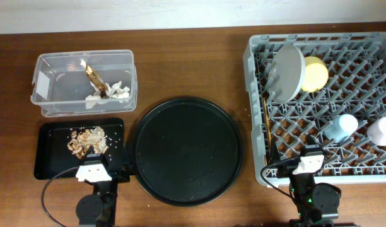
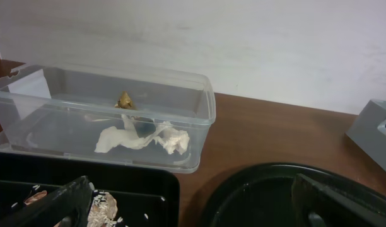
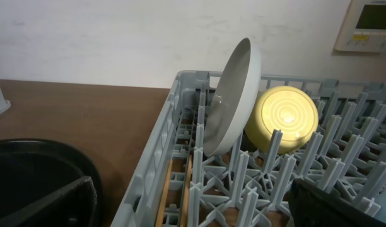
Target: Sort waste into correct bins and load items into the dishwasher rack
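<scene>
Left gripper (image 2: 192, 184) and right gripper (image 3: 193, 184) are being held wide open, empty. Grey-green plate (image 3: 231, 94) is being propped on edge in dishwasher rack (image 3: 156, 154).

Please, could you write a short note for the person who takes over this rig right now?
Left claw: open, empty, low over the black tray.
Right claw: open, empty, at the near edge of the rack.
The tub holds the wrapper and tissue; the black tray holds the food scraps.
The rack holds the plate, bowl, blue cup, pink cup and chopsticks.
Done: sorting and loading, as far as visible.
Left: apparently nothing; the round tray is bare.
</scene>
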